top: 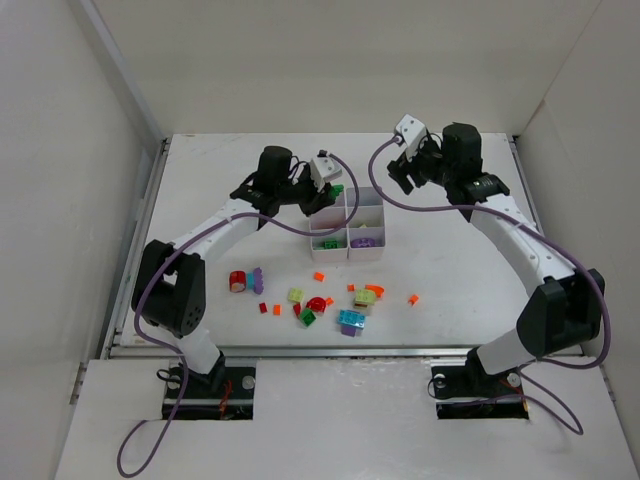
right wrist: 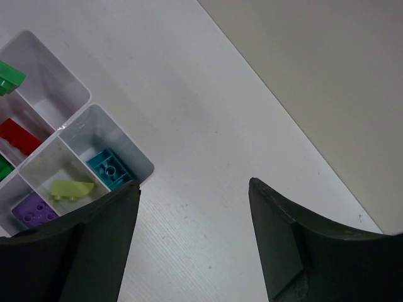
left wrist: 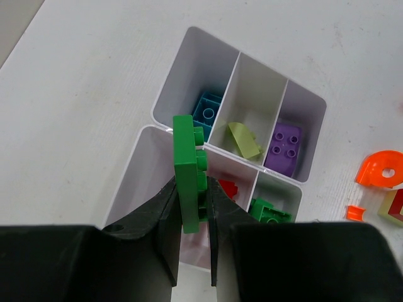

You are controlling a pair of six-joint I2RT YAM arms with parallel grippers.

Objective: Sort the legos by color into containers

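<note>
My left gripper is shut on a flat green lego, held on edge above the white six-compartment tray. From above, this gripper hangs over the tray's far left corner. The compartments hold a cyan brick, a yellow-green piece, a purple brick, a red piece and a green brick. My right gripper stands open over bare table to the right of the tray, with nothing between its fingers.
Loose legos lie near the front of the table: a red and purple pair, a mixed cluster, and small orange bits. White walls enclose the table on three sides.
</note>
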